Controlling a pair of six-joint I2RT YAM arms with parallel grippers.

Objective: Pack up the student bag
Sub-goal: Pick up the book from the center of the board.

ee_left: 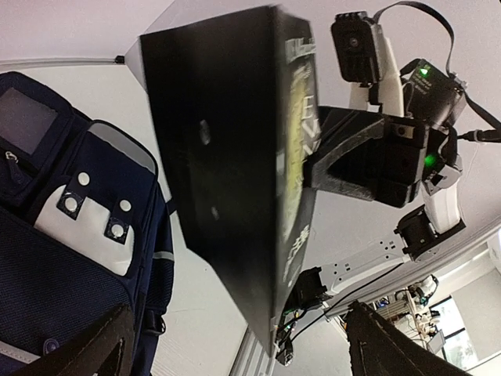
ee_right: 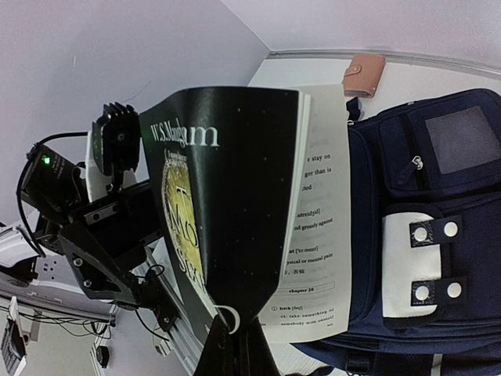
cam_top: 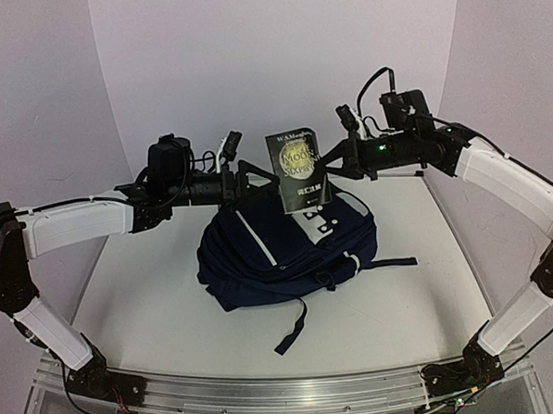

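One item is in hand and none shows inside the bag yet, so packing looks barely begun. The left gripper (cam_top: pixel 252 179) stands wide open and holds nothing, just beside the black paperback book with a gold moon cover (cam_top: pixel 298 169). The book hangs upright in the air, with the right gripper (cam_top: pixel 328 163) pinched tight on its right side. Beneath it the large navy blue fabric student bag (cam_top: pixel 279 249) lies flat on the white table (cam_top: pixel 151 297) — front panel up, long axis running left to right on a slight slant — straps trailing toward the near edge.
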